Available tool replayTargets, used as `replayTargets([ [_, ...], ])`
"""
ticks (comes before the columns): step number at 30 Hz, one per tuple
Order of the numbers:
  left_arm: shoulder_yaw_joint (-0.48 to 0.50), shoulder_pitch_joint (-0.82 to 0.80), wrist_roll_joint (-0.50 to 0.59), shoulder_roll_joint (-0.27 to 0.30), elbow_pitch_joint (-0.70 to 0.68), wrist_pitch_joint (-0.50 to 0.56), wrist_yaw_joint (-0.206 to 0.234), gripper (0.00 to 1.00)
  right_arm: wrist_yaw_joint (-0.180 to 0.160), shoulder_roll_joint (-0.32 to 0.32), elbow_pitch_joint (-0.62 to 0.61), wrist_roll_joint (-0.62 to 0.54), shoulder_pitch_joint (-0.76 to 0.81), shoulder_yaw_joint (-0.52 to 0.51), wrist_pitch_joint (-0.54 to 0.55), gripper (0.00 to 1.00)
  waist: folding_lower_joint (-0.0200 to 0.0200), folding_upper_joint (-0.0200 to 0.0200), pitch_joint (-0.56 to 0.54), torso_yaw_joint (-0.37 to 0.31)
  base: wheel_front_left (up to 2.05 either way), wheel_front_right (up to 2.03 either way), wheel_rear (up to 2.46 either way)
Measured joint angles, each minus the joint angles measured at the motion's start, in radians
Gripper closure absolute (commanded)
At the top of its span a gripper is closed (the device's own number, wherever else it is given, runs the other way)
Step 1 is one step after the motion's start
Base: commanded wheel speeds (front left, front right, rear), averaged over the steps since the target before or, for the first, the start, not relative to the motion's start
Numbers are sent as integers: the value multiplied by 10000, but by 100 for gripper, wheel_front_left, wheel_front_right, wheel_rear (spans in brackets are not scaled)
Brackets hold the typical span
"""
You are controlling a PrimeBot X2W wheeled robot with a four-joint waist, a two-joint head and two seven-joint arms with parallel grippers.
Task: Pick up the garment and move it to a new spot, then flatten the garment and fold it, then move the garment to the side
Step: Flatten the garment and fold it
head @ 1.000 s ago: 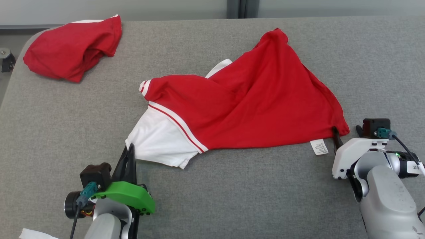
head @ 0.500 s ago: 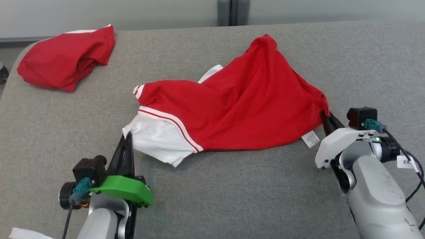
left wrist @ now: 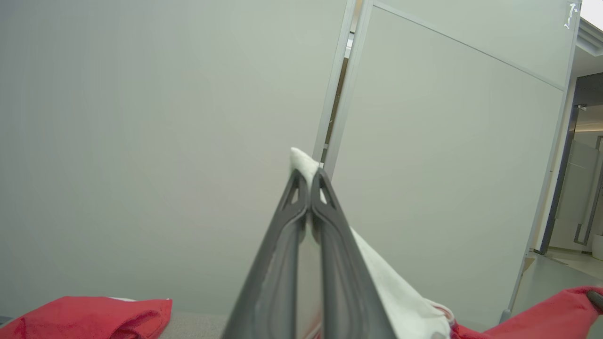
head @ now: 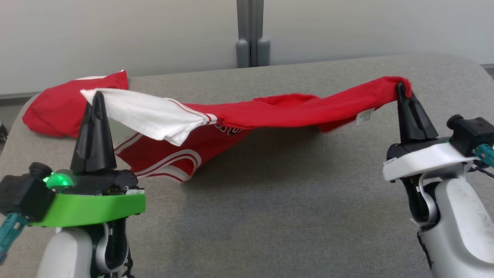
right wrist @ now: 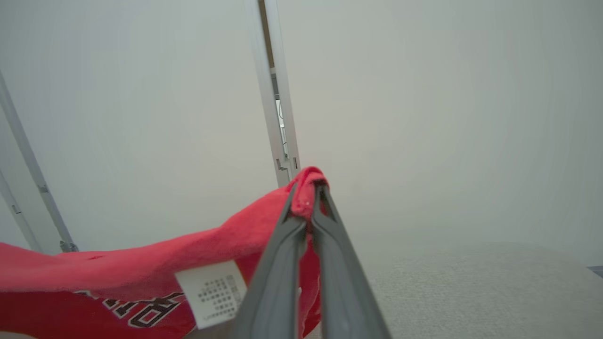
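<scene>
Red, white-sleeved garment (head: 289,112) sags in a slack, rumpled band.

This looks like an office or a lab bay. Pale partition panels (left wrist: 447,141) joined by a grey metal post (head: 250,34) stand behind a grey felt-covered table (head: 289,216). A corridor (left wrist: 584,197) opens past the panels' end.

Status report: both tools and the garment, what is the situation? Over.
Both shut on the garment: left tool on white end, right tool on red end. Strung between them, middle sagging toward table. Second red garment lies far left.
</scene>
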Motion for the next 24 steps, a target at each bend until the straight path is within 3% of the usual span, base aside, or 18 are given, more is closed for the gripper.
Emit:
replayTargets([
  [9,313,-825,384,909,-3967,1354,299,100,0,73,-5141,-437,1386,-1022,1202,100,0,0,-535,-586,0,0,0],
  [14,322,-1817,420,1335,-4790,2341,311,100,0,288,-6995,-604,1862,-1597,2059,100,0,0,-563,-897,0,0,0],
  [19,96,-2245,493,1448,-4316,2780,303,100,0,568,-7045,-545,2017,-1710,2690,100,0,0,-328,-1101,0,0,0],
  [24,-69,-3262,374,1400,-2924,2800,105,100,0,548,-5367,-416,723,-1175,2780,100,0,0,336,-1245,0,0,0],
])
